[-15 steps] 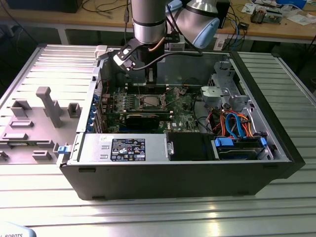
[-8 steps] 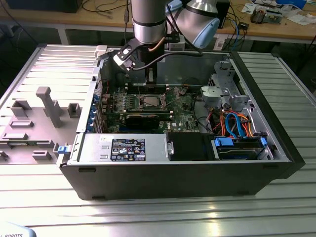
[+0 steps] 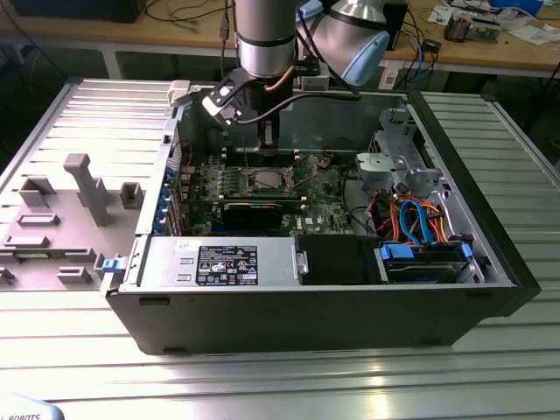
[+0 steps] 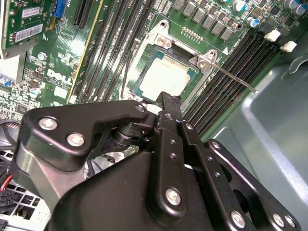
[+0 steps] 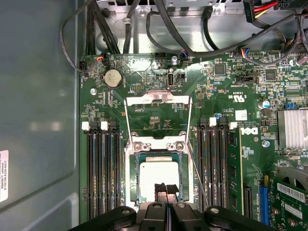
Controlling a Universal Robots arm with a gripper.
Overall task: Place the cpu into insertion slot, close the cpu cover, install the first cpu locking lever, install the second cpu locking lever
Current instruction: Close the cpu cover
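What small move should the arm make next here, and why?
Probably shift the end effector off the cpu and toward the cpu cover, so it can tip the cover down. In the first wrist view the cpu already lies in the insertion slot. The cover stands swung open beyond its hinge. The end effector is shut, holds nothing and is right above the chip.

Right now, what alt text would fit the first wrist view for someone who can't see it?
The gripper, fingers closed together, hangs over the silvery cpu seated in the insertion slot on a green motherboard. Black memory slots flank it on both sides, and dark cables run past one board edge.
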